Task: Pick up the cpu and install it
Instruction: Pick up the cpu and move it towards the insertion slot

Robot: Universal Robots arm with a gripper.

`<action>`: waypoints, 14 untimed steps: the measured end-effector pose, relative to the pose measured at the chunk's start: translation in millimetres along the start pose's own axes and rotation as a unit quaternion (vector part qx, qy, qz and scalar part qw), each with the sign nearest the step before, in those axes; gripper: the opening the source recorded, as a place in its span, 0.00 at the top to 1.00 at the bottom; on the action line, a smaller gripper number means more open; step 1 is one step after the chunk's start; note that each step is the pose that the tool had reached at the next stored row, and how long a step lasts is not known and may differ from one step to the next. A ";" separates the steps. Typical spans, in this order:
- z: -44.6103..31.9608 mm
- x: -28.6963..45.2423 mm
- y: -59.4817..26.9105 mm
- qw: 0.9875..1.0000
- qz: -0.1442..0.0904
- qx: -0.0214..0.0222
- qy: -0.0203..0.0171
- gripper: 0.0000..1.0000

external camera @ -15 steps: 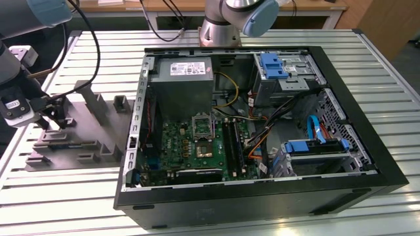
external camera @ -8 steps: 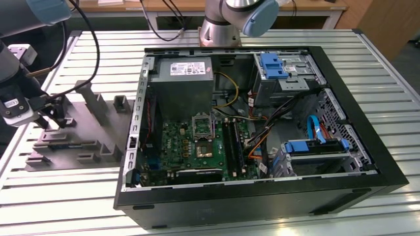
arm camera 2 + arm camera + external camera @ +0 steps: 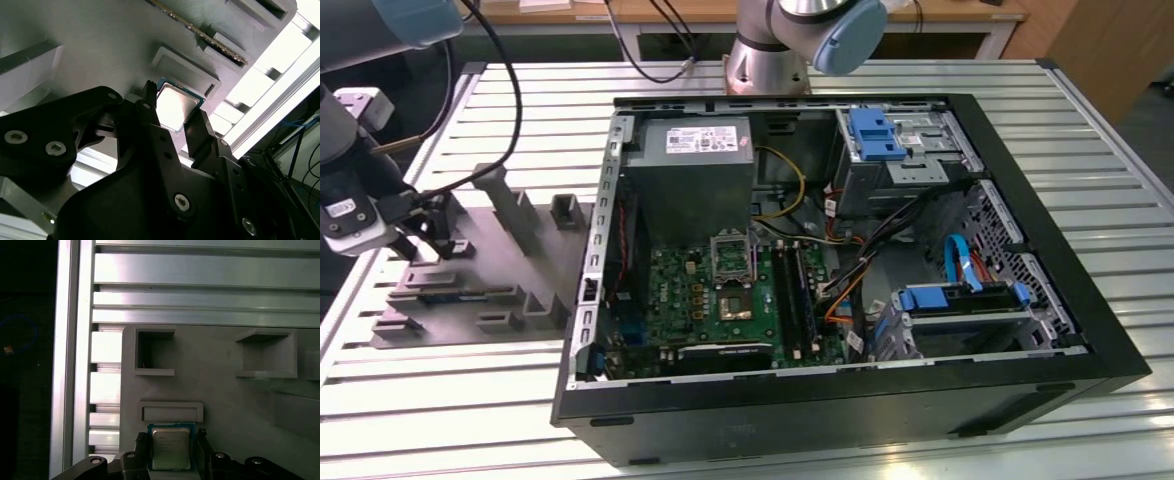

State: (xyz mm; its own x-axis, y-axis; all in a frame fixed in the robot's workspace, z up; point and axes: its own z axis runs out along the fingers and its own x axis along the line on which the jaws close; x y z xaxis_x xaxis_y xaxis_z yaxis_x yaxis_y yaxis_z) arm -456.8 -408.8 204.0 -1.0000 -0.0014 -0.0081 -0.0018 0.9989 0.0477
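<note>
My hand (image 3: 172,111) straddles the cpu (image 3: 171,449), which is held above the grey fixture (image 3: 225,405), squared to pinch opposite edges.

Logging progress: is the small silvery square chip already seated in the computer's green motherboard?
No; in the first wrist view the silvery square cpu sits over the grey moulded fixture tray on the slatted aluminium table.
</note>
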 end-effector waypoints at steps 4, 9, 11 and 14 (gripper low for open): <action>-0.6 0.0 0.0 1.000 0.000 0.000 0.000 0.53; -2.2 0.0 0.1 1.000 0.000 0.000 0.000 0.53; -2.9 0.0 0.2 1.000 0.000 0.000 0.000 0.53; -4.2 -0.1 0.2 1.000 0.000 0.000 0.000 0.53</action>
State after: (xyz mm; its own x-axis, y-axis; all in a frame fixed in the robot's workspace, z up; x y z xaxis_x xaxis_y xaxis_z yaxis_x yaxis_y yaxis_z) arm -456.7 -408.8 208.1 -1.0000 -0.0014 -0.0082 -0.0018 0.9989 0.0477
